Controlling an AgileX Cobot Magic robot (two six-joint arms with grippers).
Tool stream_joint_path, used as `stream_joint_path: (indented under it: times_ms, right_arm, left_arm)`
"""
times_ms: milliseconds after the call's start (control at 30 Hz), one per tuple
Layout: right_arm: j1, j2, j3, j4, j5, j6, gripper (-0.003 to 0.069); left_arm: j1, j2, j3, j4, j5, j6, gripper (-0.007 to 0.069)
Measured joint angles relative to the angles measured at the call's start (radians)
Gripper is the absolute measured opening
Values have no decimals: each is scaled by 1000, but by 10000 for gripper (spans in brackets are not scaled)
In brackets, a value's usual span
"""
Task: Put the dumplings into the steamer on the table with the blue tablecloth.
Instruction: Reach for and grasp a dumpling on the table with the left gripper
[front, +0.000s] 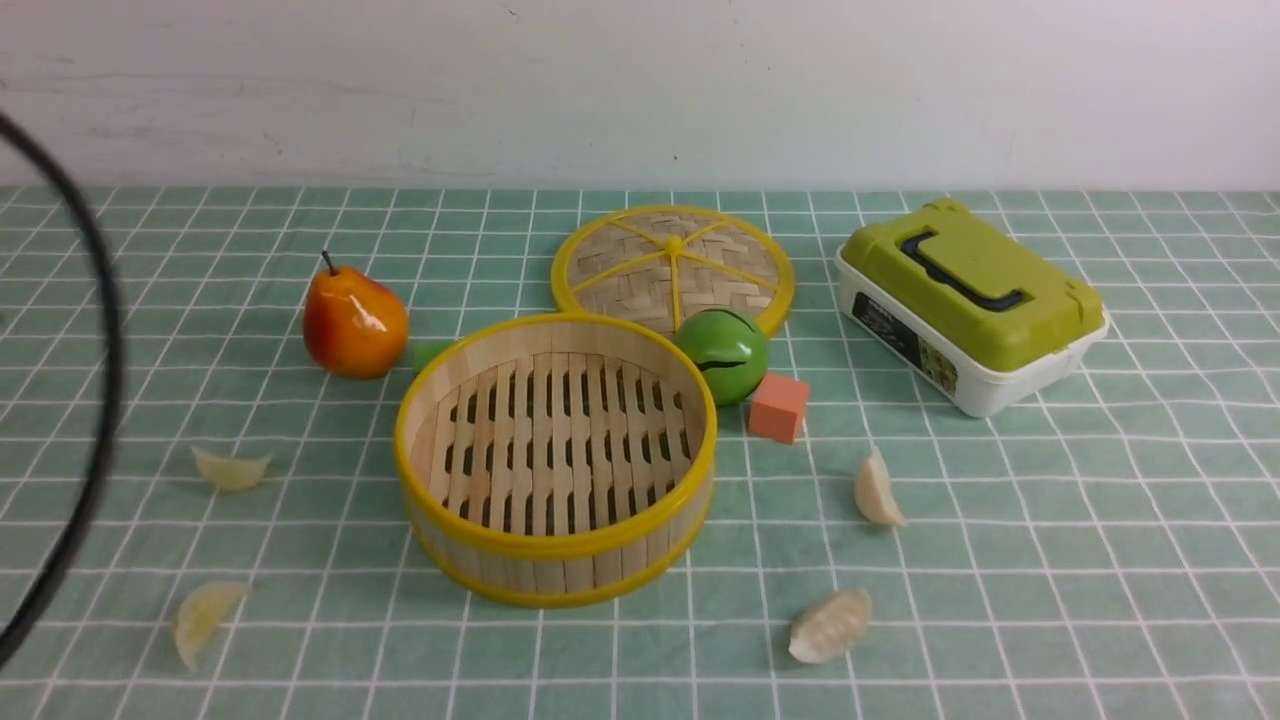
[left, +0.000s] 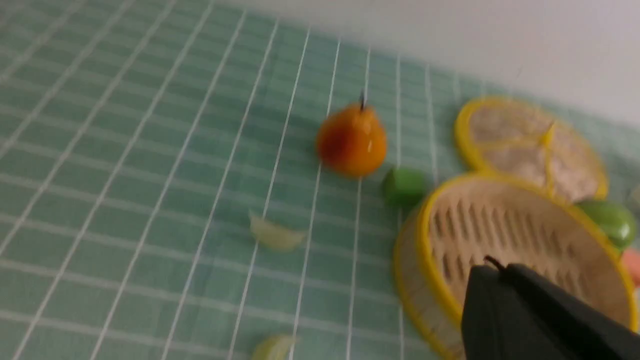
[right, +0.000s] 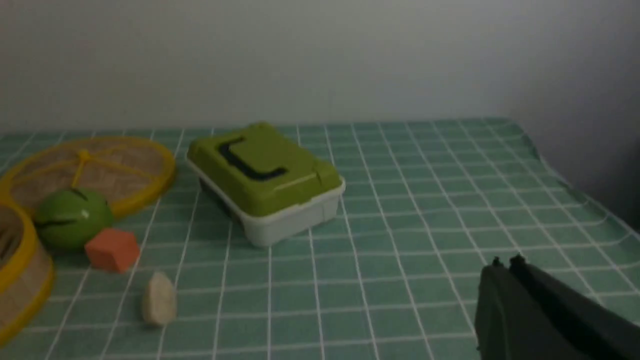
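Blue tablecloth (front: 1000, 560); left gripper (left: 495, 267), right gripper (right: 506, 262) seemingly closed, empty.

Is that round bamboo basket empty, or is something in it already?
Empty. The basket shows only its bare slatted floor; all four dumplings lie outside on the cloth.

No text, brand or number can be read anywhere. The white box with the green lid (front: 975, 320) carries a dark label (front: 890, 325) on its side, but the print on it is too small to read.
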Motion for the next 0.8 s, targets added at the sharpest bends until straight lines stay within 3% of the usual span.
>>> stream_joint_path:
  times_ms: [200,300,400,567,800]
  right_arm:
    - [114,197,-30,135,198,-183,-8]
    - [146,266,-7,218,196,-235,-6]
    - [155,300,36,281,160,-284,-5]
    - [155,307,90,359,58,-306,-2]
    - [156,307,93,385,35,-312,-1]
  left_arm:
    - [0,267,-122,-95,173,125,4]
    - [0,378,-147,-89,208,167,82]
    - [0,496,-151,-57,215,229,225]
    - [0,677,-154,23,164,290,379]
    - [0,870,-155,111,82,239,394]
